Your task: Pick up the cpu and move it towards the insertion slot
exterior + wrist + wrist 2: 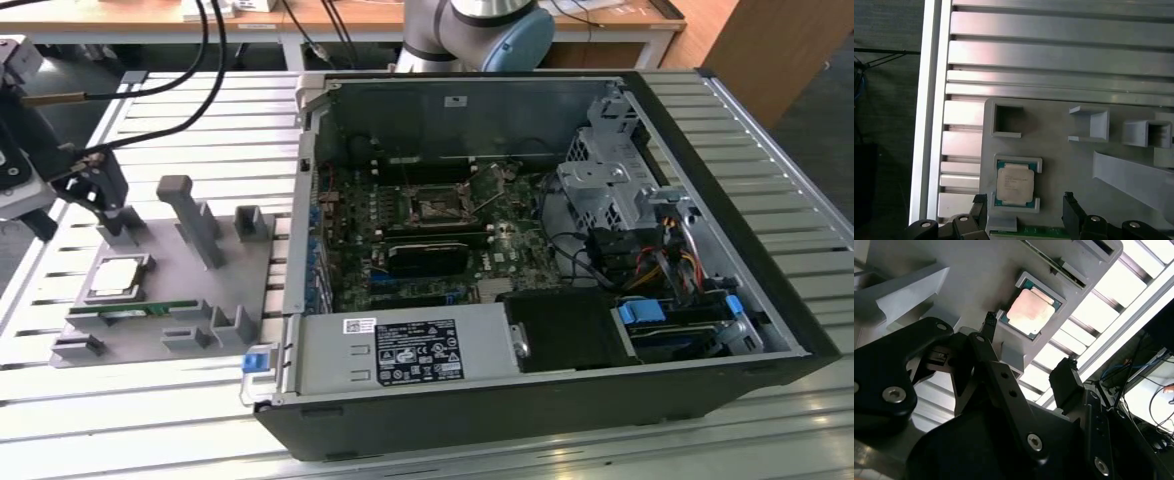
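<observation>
Fingers (1066, 382), second wrist view: spread apart, empty, above the cpu (1031, 310) seated in its grey tray (979, 270) recess. First wrist view: cpu (1014, 182) between the fingertips (1070, 205), untouched. Exterior view: tray on the bench (174, 110), insertion slot (437, 208) well apart inside the case (534, 420). Handling, judged: light, stiff, fragile; grip opposite edges.

Exterior view high over the whole table (747, 110); both wrist views close above the cpu (1014, 185) (1031, 311).

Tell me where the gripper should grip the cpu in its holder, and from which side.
Probably from straight above, on two opposite edges. The cpu lies flat in the grey holder, whose raised lips close two sides and leave the other two free; the open gripper is turned to span those.
</observation>
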Available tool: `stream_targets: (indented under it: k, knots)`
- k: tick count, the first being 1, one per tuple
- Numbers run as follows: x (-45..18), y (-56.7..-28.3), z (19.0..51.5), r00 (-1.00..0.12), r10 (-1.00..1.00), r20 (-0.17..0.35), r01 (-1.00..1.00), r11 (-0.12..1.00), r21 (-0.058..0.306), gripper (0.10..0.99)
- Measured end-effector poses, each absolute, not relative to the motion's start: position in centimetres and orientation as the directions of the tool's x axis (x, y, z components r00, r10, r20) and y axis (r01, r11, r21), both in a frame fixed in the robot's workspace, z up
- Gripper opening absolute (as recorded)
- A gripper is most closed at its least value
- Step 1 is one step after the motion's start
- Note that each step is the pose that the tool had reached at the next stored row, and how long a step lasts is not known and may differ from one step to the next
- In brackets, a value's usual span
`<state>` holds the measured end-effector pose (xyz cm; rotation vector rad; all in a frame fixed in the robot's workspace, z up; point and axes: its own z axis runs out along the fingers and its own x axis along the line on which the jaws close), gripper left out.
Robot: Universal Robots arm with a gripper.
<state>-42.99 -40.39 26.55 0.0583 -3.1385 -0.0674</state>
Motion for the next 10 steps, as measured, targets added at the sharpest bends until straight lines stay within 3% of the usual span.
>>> stream_targets:
  k: [10]
  knots:
    - [-43.00,-40.40,25.53,-0.999,-0.037,0.002,-0.037,0.998,0.043,0.706]
